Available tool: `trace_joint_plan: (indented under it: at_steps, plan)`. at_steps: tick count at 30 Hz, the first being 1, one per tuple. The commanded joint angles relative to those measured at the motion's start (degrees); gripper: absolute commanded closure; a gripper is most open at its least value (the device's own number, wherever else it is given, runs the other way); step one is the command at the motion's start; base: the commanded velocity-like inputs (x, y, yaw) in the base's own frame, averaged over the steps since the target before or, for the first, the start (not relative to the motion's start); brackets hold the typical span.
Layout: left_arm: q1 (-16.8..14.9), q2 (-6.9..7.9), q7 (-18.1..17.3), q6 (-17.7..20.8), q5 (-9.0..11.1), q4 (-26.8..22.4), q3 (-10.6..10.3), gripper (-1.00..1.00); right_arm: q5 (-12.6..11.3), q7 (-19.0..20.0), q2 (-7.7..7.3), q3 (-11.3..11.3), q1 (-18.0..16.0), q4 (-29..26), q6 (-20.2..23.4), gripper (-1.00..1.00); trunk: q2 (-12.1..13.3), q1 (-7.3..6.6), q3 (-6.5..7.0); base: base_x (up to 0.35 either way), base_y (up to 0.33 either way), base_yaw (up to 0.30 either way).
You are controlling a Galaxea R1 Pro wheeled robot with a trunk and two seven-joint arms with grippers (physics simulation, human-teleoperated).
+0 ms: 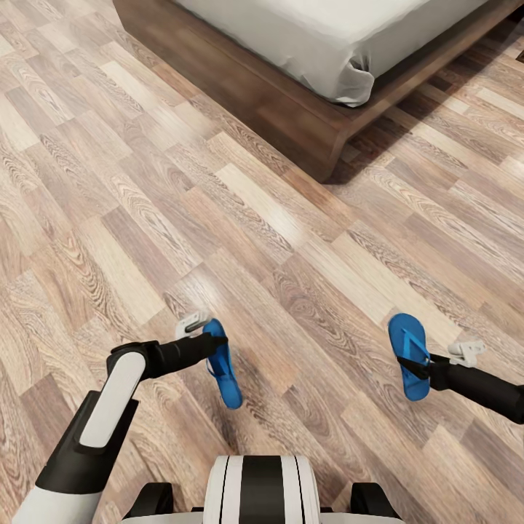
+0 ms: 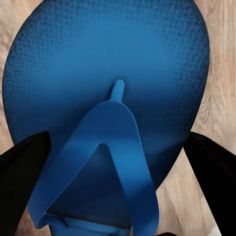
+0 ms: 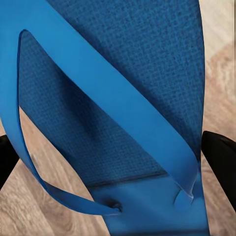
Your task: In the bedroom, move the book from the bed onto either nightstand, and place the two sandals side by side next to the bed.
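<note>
I hold one bright blue sandal in each gripper, low over the wood-plank floor in front of my base. The left gripper (image 1: 217,348) is shut on the left sandal (image 1: 228,382), which hangs tilted on its edge. In the left wrist view this sandal (image 2: 98,59) lies between the dark fingers (image 2: 22,182) with its strap side towards the camera. The right gripper (image 1: 423,367) is shut on the right sandal (image 1: 406,340), strap side up. The right wrist view has its strap and sole (image 3: 142,54) up close. The bed (image 1: 306,127) stands at the far side, its corner pointing towards me. The book and nightstand are out of view.
The pale mattress (image 1: 320,36) sits on the low dark frame, whose corner juts out over the floor (image 1: 145,218). Open plank floor stretches between my grippers and the bed. My white and black base (image 1: 262,487) is at the near edge.
</note>
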Motion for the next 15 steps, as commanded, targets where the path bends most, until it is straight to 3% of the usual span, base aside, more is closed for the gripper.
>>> trace_joint_plan:
  at_steps: [1,15]
  plan:
    - [0.0,0.05,0.6,0.0,0.7,-0.1,-0.1,1.00,0.4,0.5,0.01,-0.1,-0.1,-0.1,0.5,1.00,0.0,-0.01,-0.03,0.000,0.000,0.000]
    - [0.1,1.12,0.4,0.2,0.8,0.0,0.1,1.00,0.2,1.0,0.09,-0.7,0.0,-0.2,0.9,1.00,0.0,-0.01,-0.03,0.000,0.000,0.000]
